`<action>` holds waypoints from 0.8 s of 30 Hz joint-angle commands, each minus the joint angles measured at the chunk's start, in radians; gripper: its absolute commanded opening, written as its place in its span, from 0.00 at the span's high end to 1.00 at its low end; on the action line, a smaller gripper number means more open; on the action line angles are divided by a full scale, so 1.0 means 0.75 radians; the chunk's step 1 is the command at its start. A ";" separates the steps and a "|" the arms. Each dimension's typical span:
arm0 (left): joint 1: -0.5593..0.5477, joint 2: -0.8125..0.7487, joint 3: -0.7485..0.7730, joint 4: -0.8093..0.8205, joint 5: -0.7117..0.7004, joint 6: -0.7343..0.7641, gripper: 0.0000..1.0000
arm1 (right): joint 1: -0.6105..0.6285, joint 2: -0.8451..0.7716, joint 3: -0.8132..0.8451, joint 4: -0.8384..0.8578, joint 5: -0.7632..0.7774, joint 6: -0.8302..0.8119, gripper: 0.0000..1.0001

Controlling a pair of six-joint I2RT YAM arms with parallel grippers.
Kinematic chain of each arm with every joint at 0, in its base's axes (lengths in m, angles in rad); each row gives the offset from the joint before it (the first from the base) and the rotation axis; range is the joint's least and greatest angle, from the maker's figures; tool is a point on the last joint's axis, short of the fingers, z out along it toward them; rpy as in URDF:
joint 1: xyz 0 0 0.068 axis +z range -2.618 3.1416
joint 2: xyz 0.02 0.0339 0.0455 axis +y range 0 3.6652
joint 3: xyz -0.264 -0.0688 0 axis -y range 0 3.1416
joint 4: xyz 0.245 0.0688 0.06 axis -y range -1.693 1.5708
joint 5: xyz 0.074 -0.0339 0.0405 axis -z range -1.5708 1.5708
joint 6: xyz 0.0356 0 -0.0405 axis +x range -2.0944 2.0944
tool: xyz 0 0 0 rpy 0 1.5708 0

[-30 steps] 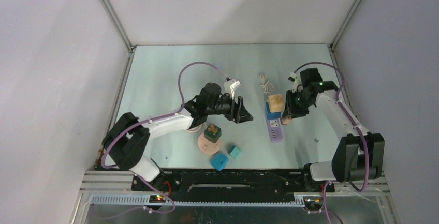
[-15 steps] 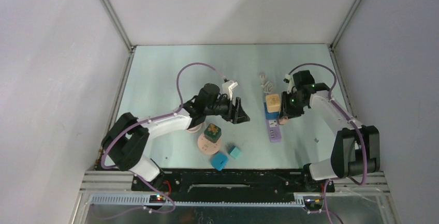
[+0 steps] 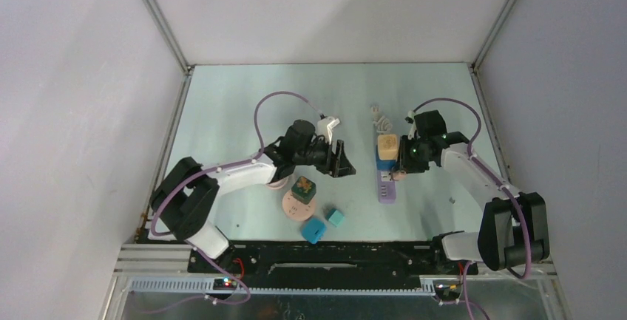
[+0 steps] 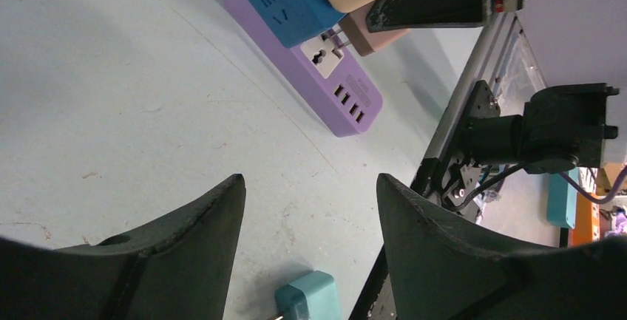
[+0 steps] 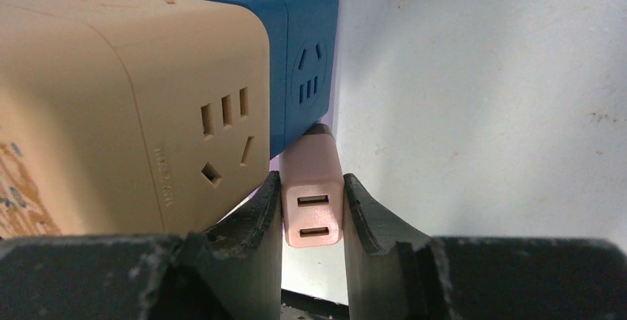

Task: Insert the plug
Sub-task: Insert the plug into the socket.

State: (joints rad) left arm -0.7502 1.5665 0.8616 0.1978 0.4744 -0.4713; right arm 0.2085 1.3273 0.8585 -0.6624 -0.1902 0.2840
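Observation:
The plug point(image 5: 313, 198) is a small pink charger with two USB slots, and my right gripper point(image 5: 312, 181) is shut on its sides. In the left wrist view the plug point(image 4: 373, 35) is tilted, with its metal prongs at the white socket of the purple power strip point(image 4: 341, 98). A blue cube adapter point(image 5: 303, 61) with a beige cube point(image 5: 133, 106) on top sits on the strip just beside it. From above, the right gripper point(image 3: 404, 165) is at the strip's point(image 3: 387, 187) right side. My left gripper point(image 3: 341, 160) is open and empty, left of the strip.
A pink round disc point(image 3: 291, 206) carrying a green-brown block stands near the left arm. Two teal blocks point(image 3: 313, 229) point(image 3: 336, 217) lie in front of it. The strip's white cable point(image 3: 380, 120) curls behind it. A teal block point(image 4: 307, 299) lies in front of the left gripper.
My right gripper has moved slightly left and down with the pink plug, at the strip's socket. The left gripper has drawn back slightly to the left and stays open.

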 commanded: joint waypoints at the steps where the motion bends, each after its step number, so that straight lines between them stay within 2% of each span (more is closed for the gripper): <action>1: 0.006 0.031 0.054 0.066 0.022 -0.034 0.31 | 0.019 0.014 -0.005 0.064 0.048 0.039 1.00; 11: 0.005 0.068 0.085 0.024 0.028 -0.017 0.31 | 0.073 0.033 -0.005 -0.028 0.088 0.038 1.00; 24: 0.006 0.168 0.244 -0.046 0.037 0.018 0.31 | 0.083 -0.041 -0.055 -0.046 0.083 0.093 1.00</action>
State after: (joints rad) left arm -0.7502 1.6825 0.9657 0.1749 0.4828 -0.4877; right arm 0.2600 1.3155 0.8539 -0.6586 -0.1249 0.3256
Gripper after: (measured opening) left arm 0.691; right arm 0.300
